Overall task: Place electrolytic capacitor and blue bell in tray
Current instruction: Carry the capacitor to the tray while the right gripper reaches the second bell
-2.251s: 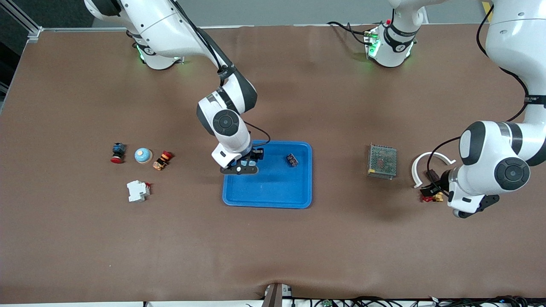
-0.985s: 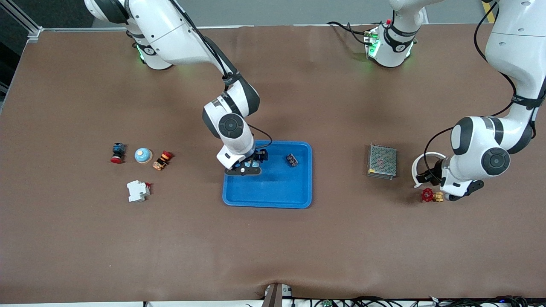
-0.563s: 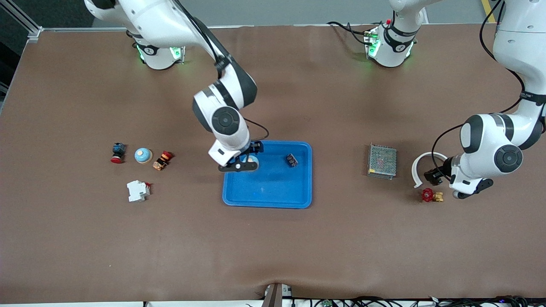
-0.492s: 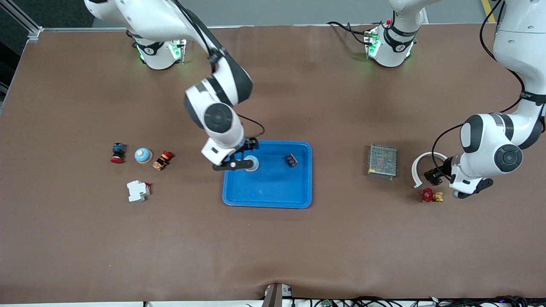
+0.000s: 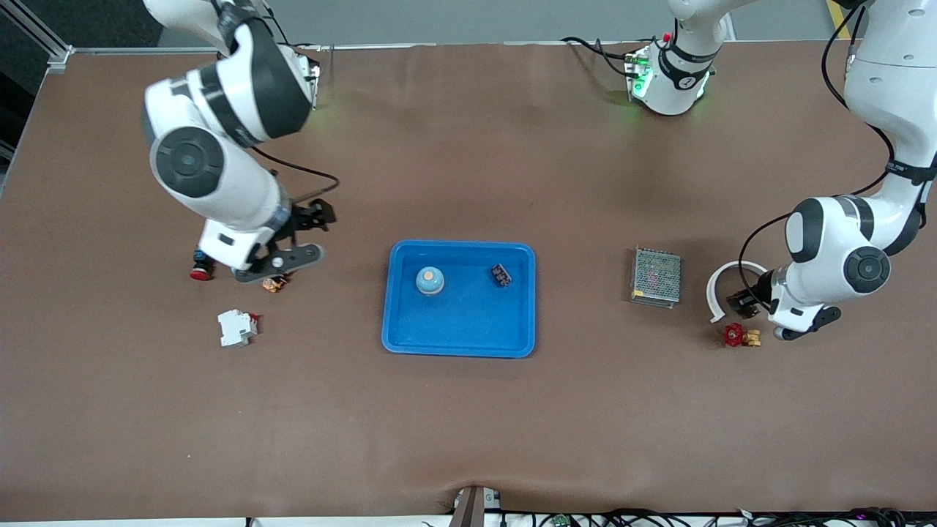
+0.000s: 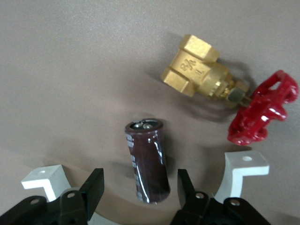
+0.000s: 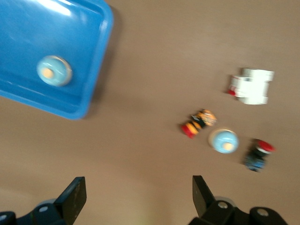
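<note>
Left gripper [image 6: 136, 190] low – jaws straddling electrolytic capacitor [image 6: 146, 161], right gripper [image 7: 136, 197] raised – jaws wide

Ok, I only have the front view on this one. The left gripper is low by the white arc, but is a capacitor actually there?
Observer: Yes. The left wrist view shows the electrolytic capacitor lying on its side on the table, between the left gripper's open fingers, with a gap on each side.
Operator: Anything close to it?
Observer: A brass valve with a red handwheel lies beside it, not touching.
Operator: And what is the right gripper hiding?
Observer: Its wrist view shows a second blue bell on the table between two push buttons. That gripper is open above them.
</note>
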Controlling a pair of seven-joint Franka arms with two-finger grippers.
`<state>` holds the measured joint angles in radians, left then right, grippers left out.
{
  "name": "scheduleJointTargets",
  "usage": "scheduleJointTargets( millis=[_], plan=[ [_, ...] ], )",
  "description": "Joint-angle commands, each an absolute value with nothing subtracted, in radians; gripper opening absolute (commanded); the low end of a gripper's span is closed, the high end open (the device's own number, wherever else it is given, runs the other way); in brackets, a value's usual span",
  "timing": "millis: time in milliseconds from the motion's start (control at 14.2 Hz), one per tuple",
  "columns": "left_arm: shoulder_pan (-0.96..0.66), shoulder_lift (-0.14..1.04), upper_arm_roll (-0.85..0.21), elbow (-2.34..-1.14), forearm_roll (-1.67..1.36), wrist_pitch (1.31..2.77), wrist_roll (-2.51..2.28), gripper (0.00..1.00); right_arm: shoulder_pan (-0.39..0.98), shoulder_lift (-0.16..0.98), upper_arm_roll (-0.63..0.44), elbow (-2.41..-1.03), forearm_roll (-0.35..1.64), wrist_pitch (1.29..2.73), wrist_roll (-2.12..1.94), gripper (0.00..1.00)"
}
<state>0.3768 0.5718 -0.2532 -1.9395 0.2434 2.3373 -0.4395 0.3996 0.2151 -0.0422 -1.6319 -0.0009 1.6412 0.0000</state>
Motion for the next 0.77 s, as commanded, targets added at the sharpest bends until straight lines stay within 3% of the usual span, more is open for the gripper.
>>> scheduleJointTargets(
  millis=[0, 70, 141, 492, 703],
  plan=[
    [0.388, 0.581, -0.262, -1.941, 0.268, 2.361, -0.426, 0.38, 0.301, 0.1, -0.026, -1.755, -0.032, 1.647, -0.148, 1.0],
    [0.385, 0.575, -0.264, -1.94, 0.27, 2.359, -0.428, 0.1, 0.264, 0.078, -0.026, -1.785, -0.032, 1.651, -0.203, 1.0],
    [0.385, 0.569, -0.264, -1.939, 0.27, 2.352, -0.429, 0.0, 0.233, 0.058, -0.026, -1.822, -0.034, 1.663, -0.245, 1.0],
    [0.371, 0.505, -0.31, -1.879, 0.261, 2.237, -0.452, 0.0, 0.101, -0.011, -0.026, -2.012, -0.035, 1.825, -0.451, 1.0],
    [0.347, 0.511, -0.371, -1.763, 0.256, 2.082, -0.546, 0.0, 0.06, -0.046, -0.026, -2.194, -0.035, 2.039, -0.506, 1.0]
  ],
)
